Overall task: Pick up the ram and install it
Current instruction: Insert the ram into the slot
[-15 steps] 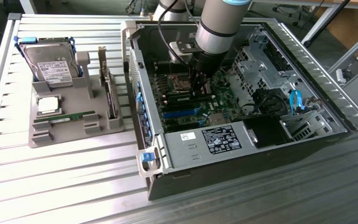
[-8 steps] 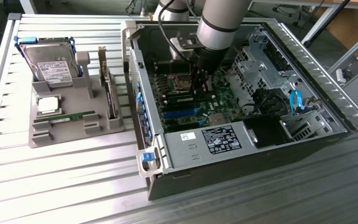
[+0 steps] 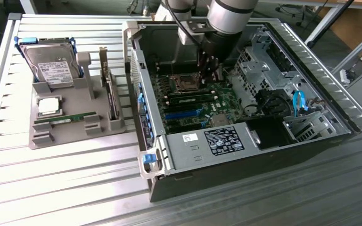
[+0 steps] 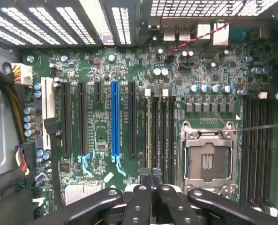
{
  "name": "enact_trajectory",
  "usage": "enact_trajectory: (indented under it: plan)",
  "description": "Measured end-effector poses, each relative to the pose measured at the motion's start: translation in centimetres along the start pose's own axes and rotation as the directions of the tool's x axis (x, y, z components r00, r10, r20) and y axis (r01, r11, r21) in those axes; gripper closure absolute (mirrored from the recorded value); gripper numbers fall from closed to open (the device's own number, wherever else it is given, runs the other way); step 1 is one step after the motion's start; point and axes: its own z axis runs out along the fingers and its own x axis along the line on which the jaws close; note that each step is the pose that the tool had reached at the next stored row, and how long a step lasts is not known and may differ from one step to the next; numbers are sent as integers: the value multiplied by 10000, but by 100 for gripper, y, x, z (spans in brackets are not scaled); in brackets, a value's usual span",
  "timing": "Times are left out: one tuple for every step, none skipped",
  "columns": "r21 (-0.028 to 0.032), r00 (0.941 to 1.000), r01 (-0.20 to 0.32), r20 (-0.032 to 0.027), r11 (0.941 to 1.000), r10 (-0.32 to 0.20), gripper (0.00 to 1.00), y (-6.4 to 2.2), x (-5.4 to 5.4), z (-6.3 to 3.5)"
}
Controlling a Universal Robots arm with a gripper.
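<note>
The ram rests in the grey holder, outside the case; the pincer [image 4: 153, 176] hangs over the motherboard, tips together.

Exterior view overlooks the case [image 3: 263, 174]; wrist view closely faces its motherboard [image 4: 101, 129].

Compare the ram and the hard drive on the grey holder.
The ram is a thin green stick; the hard drive is a broad silver block with a white label. The ram sits low; the hard drive stands propped, tilted. Both rest in the grey holder, outside the case.
</note>
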Motion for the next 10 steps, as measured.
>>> enact_trajectory:
  plan:
    - [-24,10000,1,0,10000,-1,91,-68,0,-1]
    - [-53,10000,0,0,10000,0,91,-155,0,-1]
    - [-77,10000,1,0,10000,-1,91,-227,1,-1]
    - [-99,10000,1,-1,10000,-1,91,-303,1,-2]
    - [-119,10000,0,-1,9999,0,91,-383,1,-3]
    - [-131,10000,1,-1,9999,-1,91,-435,0,-7]
    - [-143,10000,1,-2,9999,-1,91,-490,0,-20]
    - [-161,10000,1,0,9999,-1,91,-566,0,-47]
    - [-174,10000,0,0,9998,0,91,-606,1,-61]
    - [-178,10000,1,2,9998,-1,91,-620,0,-61]
